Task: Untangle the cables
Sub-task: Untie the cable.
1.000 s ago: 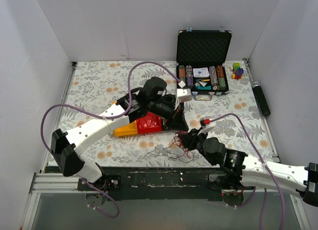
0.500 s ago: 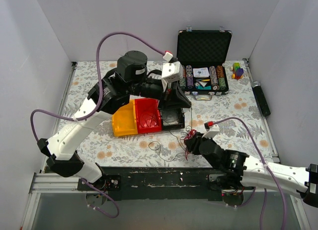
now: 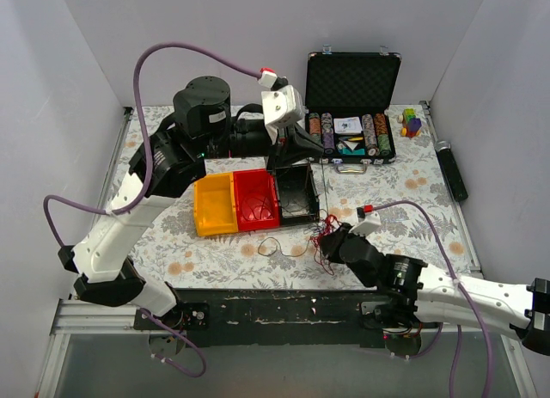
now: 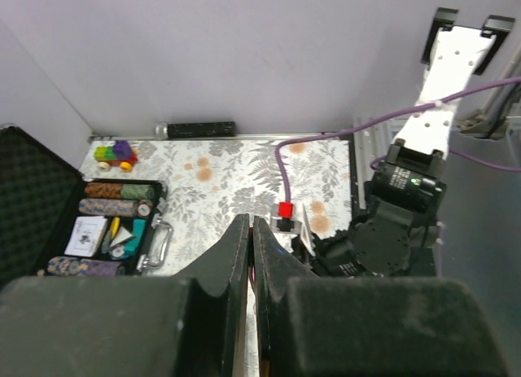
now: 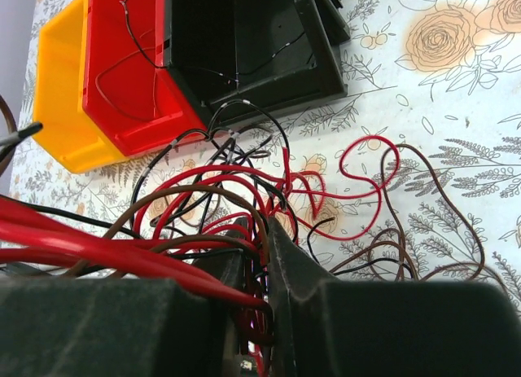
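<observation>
Right gripper [image 5: 257, 234] clamped on tangled cables [image 5: 342, 169] beside black bin [image 5: 244, 43]; left gripper [image 4: 250, 224] pressed together, high above table [image 3: 404, 192].

Left gripper [image 4: 250, 229] raised and closed; right gripper [image 5: 259, 234] low, clamping the cables [image 5: 238, 196].

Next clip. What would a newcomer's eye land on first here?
A snarl of red, black and brown cables lies front and centre, the right pincer closed among them. Just behind sit yellow, red and black bins in a row, and an open poker chip case stands at the back right.
</observation>
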{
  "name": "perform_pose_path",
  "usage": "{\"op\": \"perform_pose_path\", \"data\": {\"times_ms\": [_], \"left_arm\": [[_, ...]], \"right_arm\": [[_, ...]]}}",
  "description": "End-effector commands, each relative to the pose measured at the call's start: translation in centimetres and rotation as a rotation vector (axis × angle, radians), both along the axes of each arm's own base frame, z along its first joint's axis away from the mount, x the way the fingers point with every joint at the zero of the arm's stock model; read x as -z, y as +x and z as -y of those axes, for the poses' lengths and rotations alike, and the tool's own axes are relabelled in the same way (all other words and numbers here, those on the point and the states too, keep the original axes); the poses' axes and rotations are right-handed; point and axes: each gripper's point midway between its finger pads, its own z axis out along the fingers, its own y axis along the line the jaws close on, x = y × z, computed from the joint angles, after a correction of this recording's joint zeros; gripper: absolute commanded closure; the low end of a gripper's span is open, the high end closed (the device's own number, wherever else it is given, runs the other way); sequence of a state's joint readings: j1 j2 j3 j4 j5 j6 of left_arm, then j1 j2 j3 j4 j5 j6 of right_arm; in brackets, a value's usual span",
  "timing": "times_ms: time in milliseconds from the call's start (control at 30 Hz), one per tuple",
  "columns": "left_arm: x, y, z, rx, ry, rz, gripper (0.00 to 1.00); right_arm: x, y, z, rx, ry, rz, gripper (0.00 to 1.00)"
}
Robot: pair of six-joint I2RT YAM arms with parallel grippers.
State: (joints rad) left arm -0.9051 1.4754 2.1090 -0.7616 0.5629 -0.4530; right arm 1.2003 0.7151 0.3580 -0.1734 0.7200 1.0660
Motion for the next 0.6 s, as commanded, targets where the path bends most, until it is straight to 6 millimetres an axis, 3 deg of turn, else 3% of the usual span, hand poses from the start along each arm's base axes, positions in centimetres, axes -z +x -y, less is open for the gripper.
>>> {"op": "perform_pose_path", "data": {"times_ms": [0,133,300,433,567], "left_arm": [[-21.3,-5.2,-10.6,-0.150,-0.632,0.495,1.00],[-25.4,-5.8,-13.7,-0.250,-0.770,0.669,1.00],[-28.6,-6.5,-17.5,-0.382,-0.903,0.803,0.98],[-23.1,-6.1,-13.1,-0.220,-0.630,0.697,1.00],[-14.3,-6.0,-9.9,-0.077,-0.405,0.506,1.00]], "right_arm": [[8.4,-3.0,6.9,0.045,-0.372,-0.202,0.82],[9.2,-3.4,8.0,0.094,-0.409,-0.251,0.80],[9.4,-3.8,8.5,0.122,-0.432,-0.284,0.55],[8.4,-3.4,7.4,0.086,-0.391,-0.256,0.46],[4.7,-2.5,5.0,-0.015,-0.295,-0.143,0.44]]}}
